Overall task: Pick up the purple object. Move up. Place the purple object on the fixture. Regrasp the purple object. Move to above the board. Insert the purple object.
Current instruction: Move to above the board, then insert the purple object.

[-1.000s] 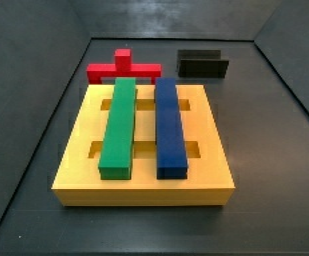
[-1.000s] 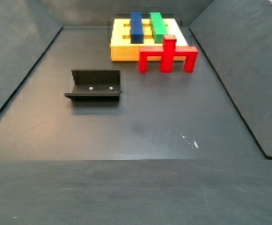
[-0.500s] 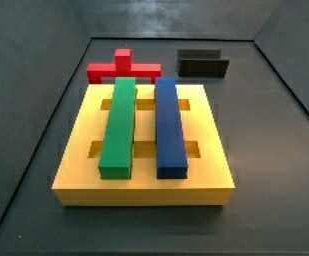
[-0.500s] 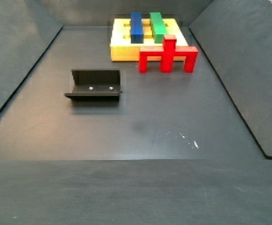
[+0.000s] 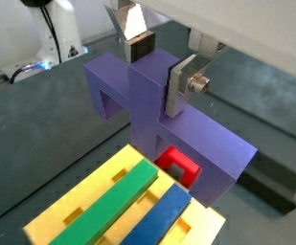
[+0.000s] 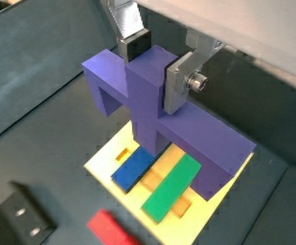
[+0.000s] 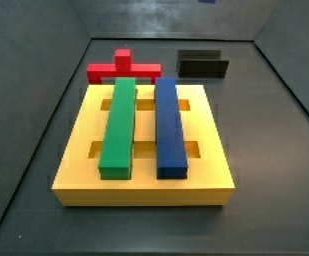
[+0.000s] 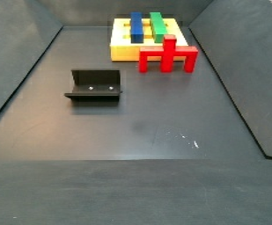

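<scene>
The gripper [image 5: 157, 65] is closed on the stem of the purple object [image 5: 163, 124], its 2 silver fingers [image 6: 178, 81] pressed against opposite faces of the stem, and it hangs high over the yellow board [image 6: 215, 196], which lies directly beneath it in both wrist views. The crossbar hangs below the pads, across the board's green bar [image 5: 105, 209] and blue bar [image 5: 157, 218].

Across the side views nothing on the floor has shifted over the last second: board [image 7: 77, 150], red cross-shaped block [image 7: 122, 68] and fixture [image 8: 94, 86] sit as they did. The only hint of change is a small purple speck at the top edge of a side view, which may be the object coming into frame. Judged from the hold on the stem and the position over the board, the regrasp looks done and the move to above the board is close to finished, with insertion not yet begun.

Arm and gripper are out of frame in both side views, high above the board. The board's slots are in plain view, and the fixture [image 5: 276, 182] is cut off at the frame edge
</scene>
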